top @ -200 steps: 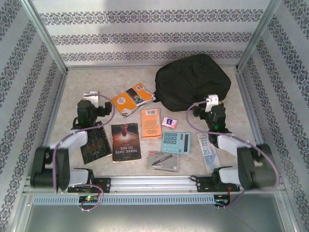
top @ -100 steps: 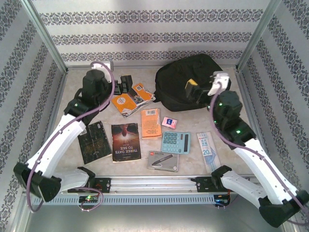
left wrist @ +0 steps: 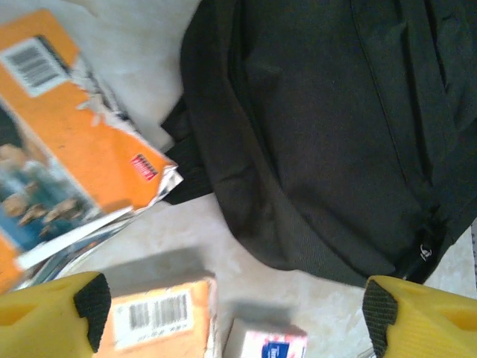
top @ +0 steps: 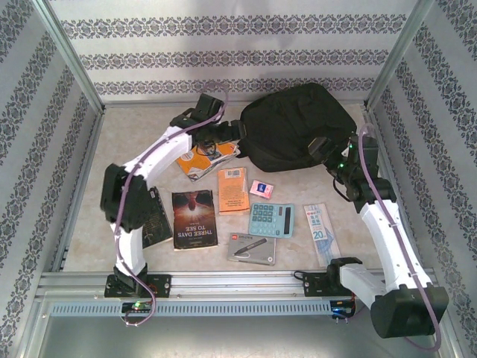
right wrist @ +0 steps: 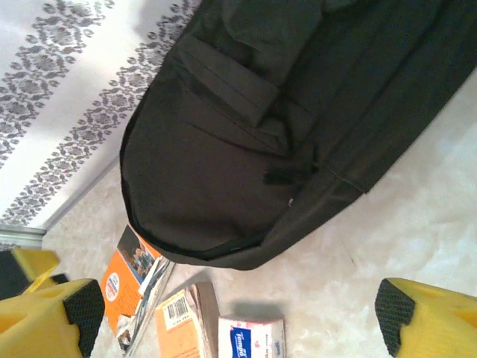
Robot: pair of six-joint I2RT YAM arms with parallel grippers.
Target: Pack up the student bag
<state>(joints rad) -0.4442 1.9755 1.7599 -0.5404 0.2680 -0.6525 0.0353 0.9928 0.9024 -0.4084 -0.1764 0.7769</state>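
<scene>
Because the student bag [top: 298, 123] lies far-right with its long axis left-to-right, I note the left gripper [top: 227, 136] at its left end and the right gripper [top: 319, 146] at its near edge, both spread wide and empty.

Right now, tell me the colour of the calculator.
Light teal-blue; the calculator shows best in the top external view.

Ahead of the left fingers [left wrist: 45, 317], the student bag [left wrist: 320, 134] is cut off by the top and right edges.
</scene>
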